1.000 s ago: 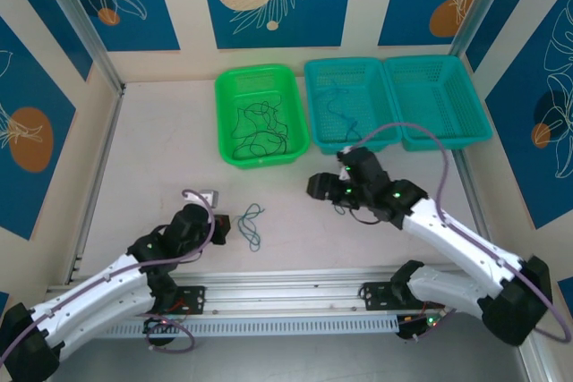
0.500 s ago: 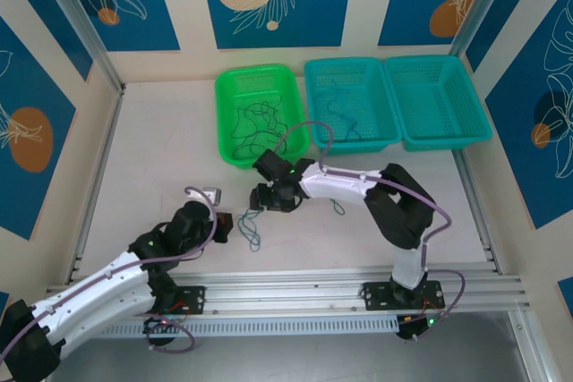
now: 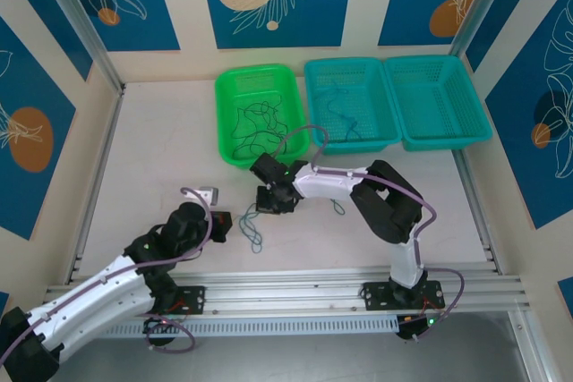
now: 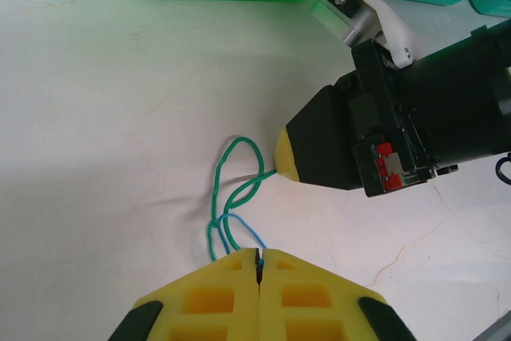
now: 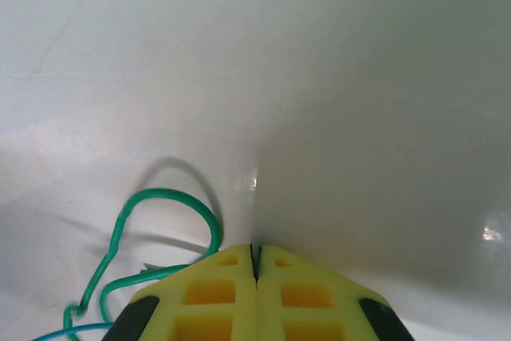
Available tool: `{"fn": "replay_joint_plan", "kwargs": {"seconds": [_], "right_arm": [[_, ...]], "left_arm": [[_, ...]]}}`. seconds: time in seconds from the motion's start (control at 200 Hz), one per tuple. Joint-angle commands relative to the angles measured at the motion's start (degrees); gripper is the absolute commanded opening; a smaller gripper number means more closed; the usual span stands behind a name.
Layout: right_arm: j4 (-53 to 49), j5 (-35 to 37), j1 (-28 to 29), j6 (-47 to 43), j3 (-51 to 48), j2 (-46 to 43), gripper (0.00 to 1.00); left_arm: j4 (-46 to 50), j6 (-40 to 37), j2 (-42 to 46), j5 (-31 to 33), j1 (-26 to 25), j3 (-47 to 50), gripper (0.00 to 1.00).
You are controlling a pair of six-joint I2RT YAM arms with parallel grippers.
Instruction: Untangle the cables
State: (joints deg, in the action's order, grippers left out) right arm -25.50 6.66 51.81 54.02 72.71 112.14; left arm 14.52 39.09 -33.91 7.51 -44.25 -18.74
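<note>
A small tangle of cables, one teal-green and one blue, lies on the white table between my grippers. My left gripper is shut, with the blue strand pinched between its yellow tips. The green cable loops away toward my right gripper, which is shut and pressed low on the table. Its green strand runs in under the left finger, and its end meets the yellow fingertip in the left wrist view.
A green basket behind the tangle holds black cables. A teal basket with blue strands and another teal basket stand to its right. A short dark strand lies by the right arm. Aluminium rails run along the near edge.
The right arm swung left from mid-table to the tangle and now sits shut at the green strand. The left gripper has barely moved.
</note>
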Motion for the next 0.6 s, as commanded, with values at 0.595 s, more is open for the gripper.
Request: {"fn": "replay_joint_plan", "kwargs": {"seconds": [0.595], "right_arm": [[-0.6, 7.3, -39.2, -0.8, -32.7, -44.2, 0.0]], "left_arm": [[9.5, 4.3, 5.2, 5.7, 3.2, 0.2, 0.0]]}}
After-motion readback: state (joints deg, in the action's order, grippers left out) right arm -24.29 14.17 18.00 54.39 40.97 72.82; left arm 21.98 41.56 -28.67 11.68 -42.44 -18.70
